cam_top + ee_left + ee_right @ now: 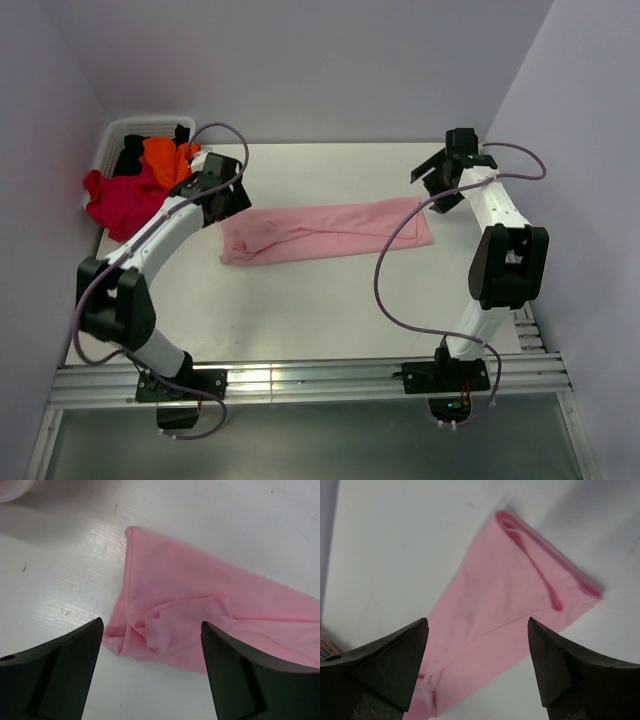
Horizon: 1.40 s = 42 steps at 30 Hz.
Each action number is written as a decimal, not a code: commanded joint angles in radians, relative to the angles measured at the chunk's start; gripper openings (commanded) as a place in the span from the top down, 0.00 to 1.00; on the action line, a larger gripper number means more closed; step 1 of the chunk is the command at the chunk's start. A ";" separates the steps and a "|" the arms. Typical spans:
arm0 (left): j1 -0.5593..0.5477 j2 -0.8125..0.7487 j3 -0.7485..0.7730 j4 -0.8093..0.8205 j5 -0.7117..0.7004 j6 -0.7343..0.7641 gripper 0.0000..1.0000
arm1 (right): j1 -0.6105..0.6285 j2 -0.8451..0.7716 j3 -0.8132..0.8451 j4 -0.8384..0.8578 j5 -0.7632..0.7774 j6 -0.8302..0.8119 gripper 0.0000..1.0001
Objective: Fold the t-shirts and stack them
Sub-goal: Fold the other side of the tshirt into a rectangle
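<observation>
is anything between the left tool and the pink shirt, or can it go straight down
Nothing visible does. The left tool hangs open right over the crumpled left end of the pink t-shirt, with only bare table beside that end. The basket holding the other shirts sits at the far left, apart from it.

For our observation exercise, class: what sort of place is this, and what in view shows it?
Probably a robotics lab cell, not a home: a left arm and right arm bolted to a rail at a white table, plain walls closing it in, and a pink t-shirt near a basket of shirts.
</observation>
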 commanded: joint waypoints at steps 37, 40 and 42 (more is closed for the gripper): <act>0.179 0.141 -0.017 0.151 0.524 0.086 0.53 | 0.054 0.001 -0.015 -0.043 0.010 -0.053 0.38; 0.179 0.141 -0.038 0.168 0.537 0.081 0.55 | 0.054 -0.005 -0.023 -0.048 0.013 -0.050 0.38; 0.179 0.144 -0.041 0.150 0.527 0.078 0.56 | 0.054 -0.011 -0.031 -0.048 0.013 -0.051 0.38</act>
